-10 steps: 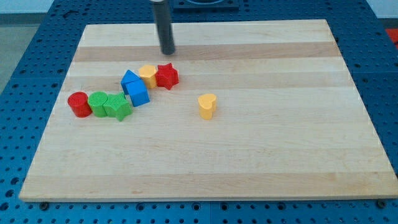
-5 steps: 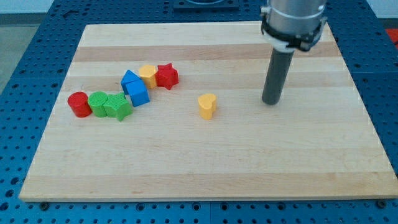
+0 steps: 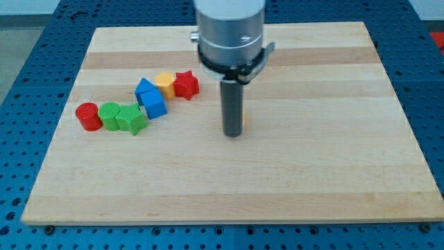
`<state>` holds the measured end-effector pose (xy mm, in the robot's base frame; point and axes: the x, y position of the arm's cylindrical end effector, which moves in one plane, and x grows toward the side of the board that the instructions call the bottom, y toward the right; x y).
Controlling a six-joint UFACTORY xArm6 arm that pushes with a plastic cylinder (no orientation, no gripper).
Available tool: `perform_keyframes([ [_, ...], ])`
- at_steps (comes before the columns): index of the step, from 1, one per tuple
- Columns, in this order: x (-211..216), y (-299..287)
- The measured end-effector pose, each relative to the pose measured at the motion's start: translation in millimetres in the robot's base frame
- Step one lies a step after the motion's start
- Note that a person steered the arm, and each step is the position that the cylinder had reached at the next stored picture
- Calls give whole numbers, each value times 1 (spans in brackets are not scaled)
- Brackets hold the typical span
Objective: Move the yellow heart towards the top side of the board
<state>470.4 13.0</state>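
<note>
My tip [image 3: 233,134] rests on the wooden board [image 3: 312,173] near its middle. The rod stands right in front of the yellow heart [image 3: 244,117] and hides nearly all of it; only a thin yellow sliver shows at the rod's right edge. The tip is on the heart's bottom side, at or very near it; I cannot tell whether they touch.
A cluster lies at the view's left: a red cylinder [image 3: 88,116], a green cylinder [image 3: 109,114], a green star [image 3: 132,119], two blue blocks [image 3: 152,101], a yellow block [image 3: 165,83] and a red star [image 3: 186,85]. Blue pegboard surrounds the board.
My tip swept from the top left, over to the heart's right, and now sits just below the heart, covering it. No block has visibly moved.
</note>
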Motion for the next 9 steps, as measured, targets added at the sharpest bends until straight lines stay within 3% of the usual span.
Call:
perform_keyframes([
  [2, -56, 22],
  [4, -38, 17],
  [9, -157, -5],
])
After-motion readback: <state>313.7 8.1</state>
